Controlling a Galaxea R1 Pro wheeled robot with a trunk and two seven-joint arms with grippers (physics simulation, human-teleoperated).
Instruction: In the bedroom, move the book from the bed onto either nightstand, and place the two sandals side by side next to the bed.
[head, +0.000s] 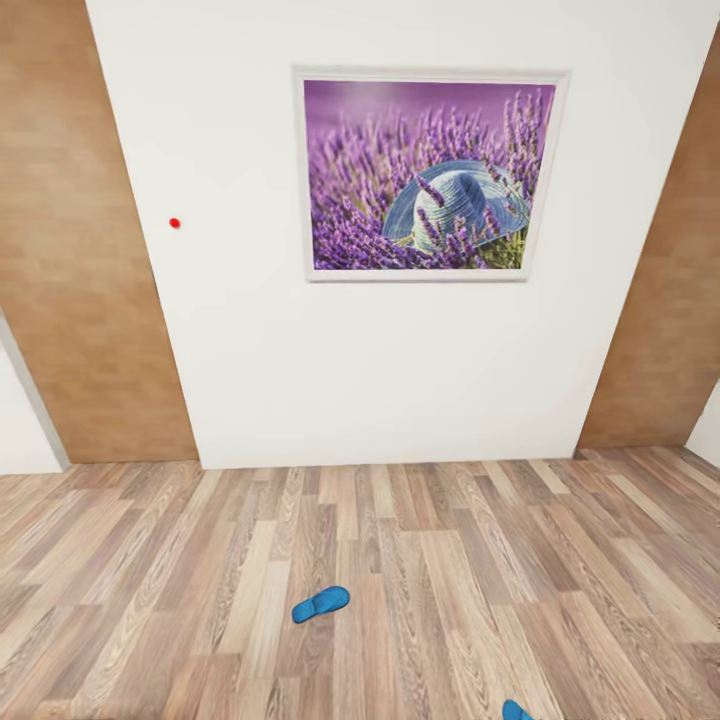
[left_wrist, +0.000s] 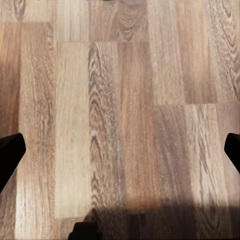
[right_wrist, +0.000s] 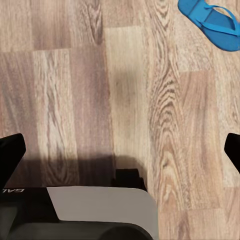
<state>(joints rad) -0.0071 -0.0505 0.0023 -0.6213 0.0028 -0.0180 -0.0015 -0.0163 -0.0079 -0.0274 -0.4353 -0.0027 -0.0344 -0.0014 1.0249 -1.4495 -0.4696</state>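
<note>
Facing the lavender picture (head: 430, 175) wall: one sandal (head: 516, 710) clipped at 5 o'clock, second sandal (head: 321, 604) farther out at 6 o'clock on the floor (head: 450, 560), well apart, so pairing is undone. Left claw (left_wrist: 120, 150) and right claw (right_wrist: 120, 150) spread apart, empty. No containers.
</note>
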